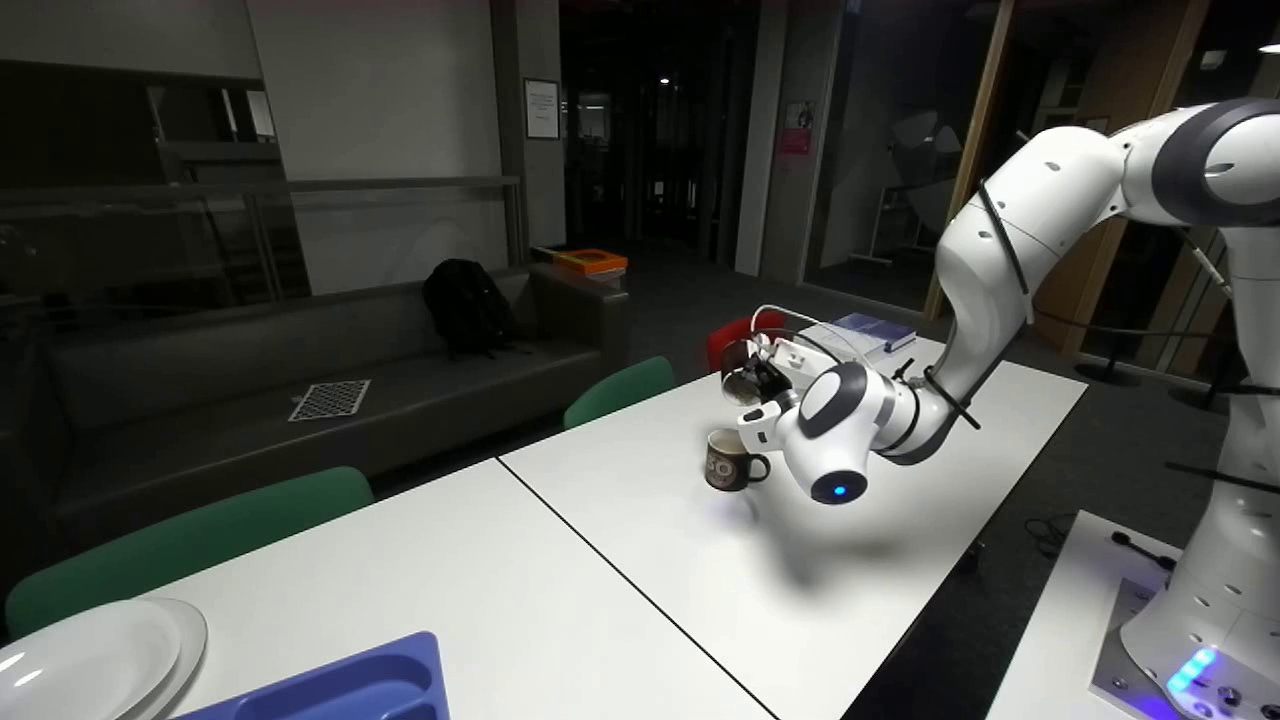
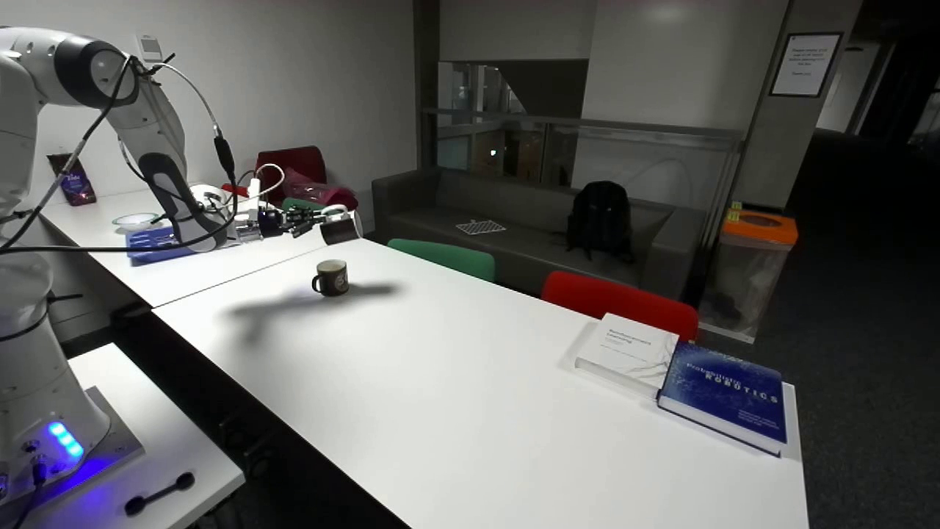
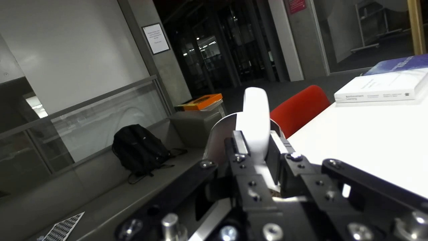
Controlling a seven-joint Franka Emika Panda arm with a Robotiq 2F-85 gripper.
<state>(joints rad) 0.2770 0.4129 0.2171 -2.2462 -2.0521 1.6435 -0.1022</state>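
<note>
A: Going left to right in an exterior view, what do we meet?

B: White plates (image 1: 90, 655), then a blue tray (image 1: 433, 680). Further along the tabletop (image 1: 650, 520) a dark mug (image 1: 727, 470) with pale lettering stands upright, its handle turned towards the robot's side.

A: And what are we holding?

B: A white-handled dark mug, lifted clear of the tabletop. Our claw (image 3: 257, 147) is clamped on its handle, one pad on either side.

A: How does the held mug lie from the claw?

B: Straight out past the fingertips, with the handle's long side running up and down between the pads in the wrist view. In both exterior views we see the held mug higher than the other mug and apart from it; whether it's squarely over the other mug's mouth, we can't tell.

A: How does it look?

B: The handle is smooth, with a rounded end. The body is curved and darkish, opaque to our eye, with a thin bright rim. We can't make out its tilt or whether anything is inside.

A: And to the right?

B: Two books: the white Reinforcement Learning book (image 2: 628, 349) and the blue Probabilistic Robotics book (image 2: 720, 397) just beside it.
</note>
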